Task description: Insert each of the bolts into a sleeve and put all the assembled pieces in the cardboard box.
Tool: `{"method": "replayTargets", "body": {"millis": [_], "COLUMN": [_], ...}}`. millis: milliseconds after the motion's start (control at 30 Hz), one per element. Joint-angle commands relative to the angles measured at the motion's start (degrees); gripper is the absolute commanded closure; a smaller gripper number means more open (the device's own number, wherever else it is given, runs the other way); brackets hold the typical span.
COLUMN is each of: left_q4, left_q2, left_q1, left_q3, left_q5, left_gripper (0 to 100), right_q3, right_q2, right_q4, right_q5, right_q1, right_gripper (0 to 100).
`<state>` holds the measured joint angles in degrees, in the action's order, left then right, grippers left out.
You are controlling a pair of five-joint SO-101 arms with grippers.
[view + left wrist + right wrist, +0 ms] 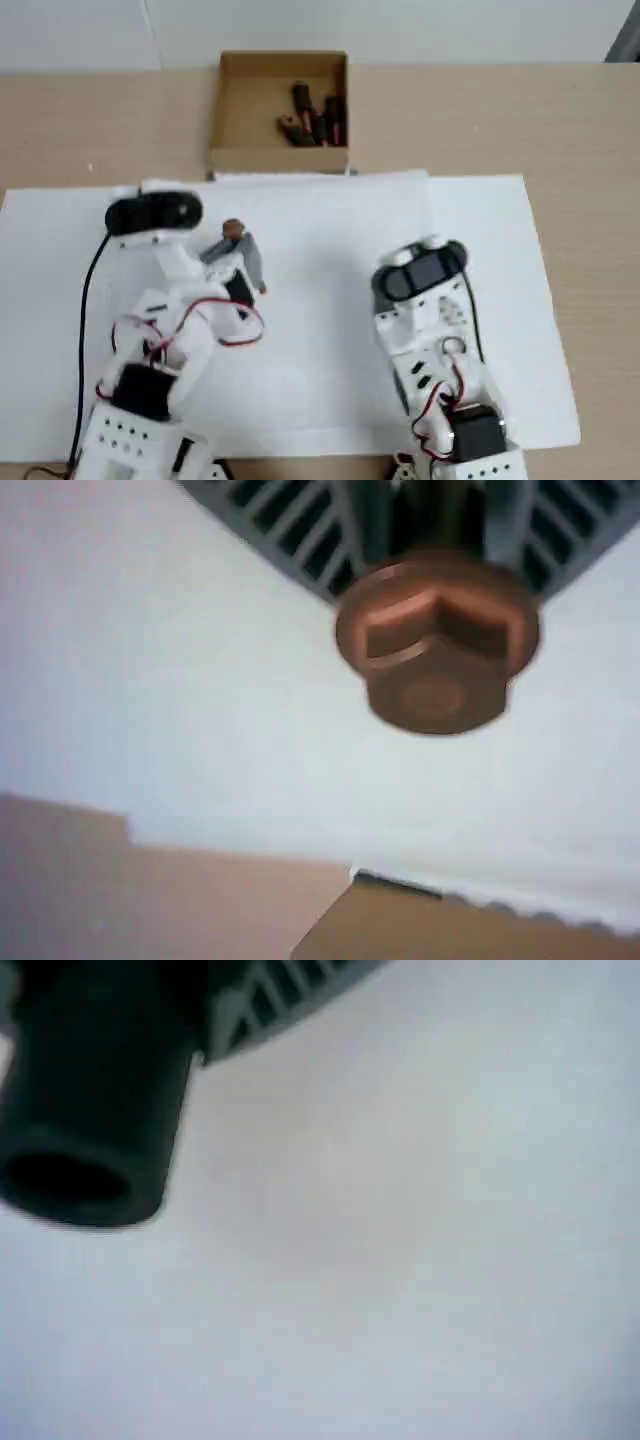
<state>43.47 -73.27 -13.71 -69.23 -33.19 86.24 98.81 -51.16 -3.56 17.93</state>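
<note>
The left fingers point(270, 530) are clamped on a bolt point(435, 645) over the left part of the white paper sheet point(330, 330). Its head sticks out beyond them and its shank runs between them, the tip poking out on the far side. The right fingers point(270, 995) grip a black sleeve point(85, 1130) over the right part of the sheet, well apart from the bolt. The cardboard box point(230, 110) stands on the table point(580, 130) at the sheet's far edge, with a few assembled pieces point(312, 118) lying in its right half.

The step in hand looks like mating this pair. To do it well, the arms should probably meet over the middle of the sheet with the bolt's shank and the sleeve's bore on one line. It is the shank end, not the head, that has to face the open bore, so the left wrist may need to turn first. A slow, straight push with both grips firm should keep the parts from cocking or slipping.

The bolt head is copper-coloured, a hexagon on a round flange, smooth with a dull sheen. The sleeve is a matt black round tube with a dark hollow bore. The fingers are grey and ribbed, the box is plain brown card, open-topped and shallow, and the sheet is smooth and flat
</note>
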Motion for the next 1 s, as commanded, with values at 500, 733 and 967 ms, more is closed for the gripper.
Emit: {"method": "replayTargets", "body": {"millis": [500,733,967], "left_q4": [-12.5,-14.9,-14.8], "left_q2": [-30.6,-30.9,-30.9], "left_q1": [-0.4,-0.5,-3.3], "left_q3": [-16.0,-16.0,-15.9], "left_q5": [-3.1,-6.8,-9.4], "left_gripper": [99,99,99], "right_q3": [10.5,10.5,10.5], "right_q2": [0.4,0.4,0.4], "right_q4": [18.0,18.2,21.3], "right_q5": [-9.8,-13.5,-14.8], "right_q1": [16.7,20.4,20.5], "right_gripper": [99.6,99.6,99.6]}}
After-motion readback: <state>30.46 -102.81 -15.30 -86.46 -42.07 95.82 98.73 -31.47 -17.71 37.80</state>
